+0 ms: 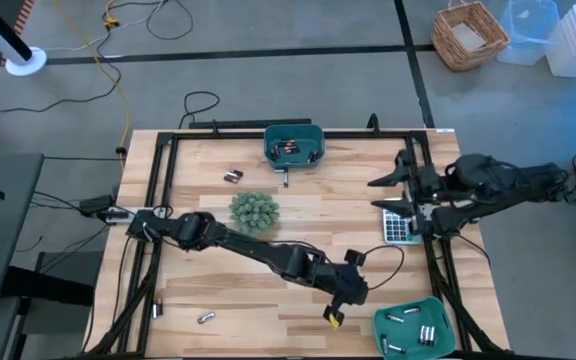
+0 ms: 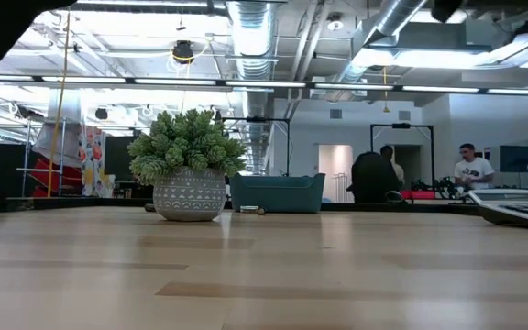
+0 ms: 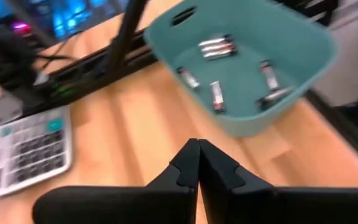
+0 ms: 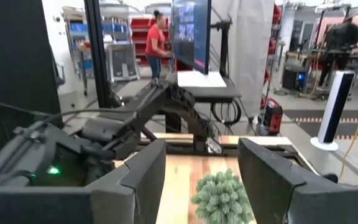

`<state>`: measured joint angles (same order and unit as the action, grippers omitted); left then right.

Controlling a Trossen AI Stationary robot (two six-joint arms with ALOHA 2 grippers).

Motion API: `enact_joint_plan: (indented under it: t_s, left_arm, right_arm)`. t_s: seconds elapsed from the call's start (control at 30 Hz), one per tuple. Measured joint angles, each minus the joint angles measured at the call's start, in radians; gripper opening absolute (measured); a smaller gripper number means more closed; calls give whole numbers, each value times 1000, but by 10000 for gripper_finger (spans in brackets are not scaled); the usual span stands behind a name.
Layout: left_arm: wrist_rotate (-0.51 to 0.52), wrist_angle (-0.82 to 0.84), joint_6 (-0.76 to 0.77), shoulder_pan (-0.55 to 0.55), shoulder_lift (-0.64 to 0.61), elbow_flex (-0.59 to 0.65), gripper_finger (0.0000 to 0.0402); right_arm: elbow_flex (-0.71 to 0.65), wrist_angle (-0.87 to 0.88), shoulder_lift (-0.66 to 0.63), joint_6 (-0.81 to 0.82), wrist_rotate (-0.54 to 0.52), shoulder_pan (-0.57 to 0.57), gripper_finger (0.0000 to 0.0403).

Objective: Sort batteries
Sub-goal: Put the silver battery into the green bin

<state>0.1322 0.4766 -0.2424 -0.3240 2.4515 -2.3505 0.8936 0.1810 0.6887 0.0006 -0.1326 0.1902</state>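
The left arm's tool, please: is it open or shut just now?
Shut. In its wrist view the left tool has its two dark fingers pressed together with nothing visible between them, just short of the teal bin holding batteries.

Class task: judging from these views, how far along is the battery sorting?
Done: several batteries lie in the near teal bin, some in the far bin. In hand: nothing; left gripper is shut near that bin. Left: loose batteries on the table.
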Motion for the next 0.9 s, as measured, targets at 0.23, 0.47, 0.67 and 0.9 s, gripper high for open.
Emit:
enact_joint_plan:
  t_s: [0.23,0.47,0.67,0.9]
  left_arm:
    - [75,0,17,-16,-49,9,1]
    - [78,-364,30,-6,-339,510,0]
    - [128,-633,96,-24,-716,1102,0]
    - [143,-341,454,-147,-1060,1400,0]
  right_arm:
    - [0,-7,62,0,0,0,215]
    - [0,-63,109,-16,0,15,215]
    - [0,-70,113,-28,0,32,215]
    - [0,-77,137,-42,0,29,215]
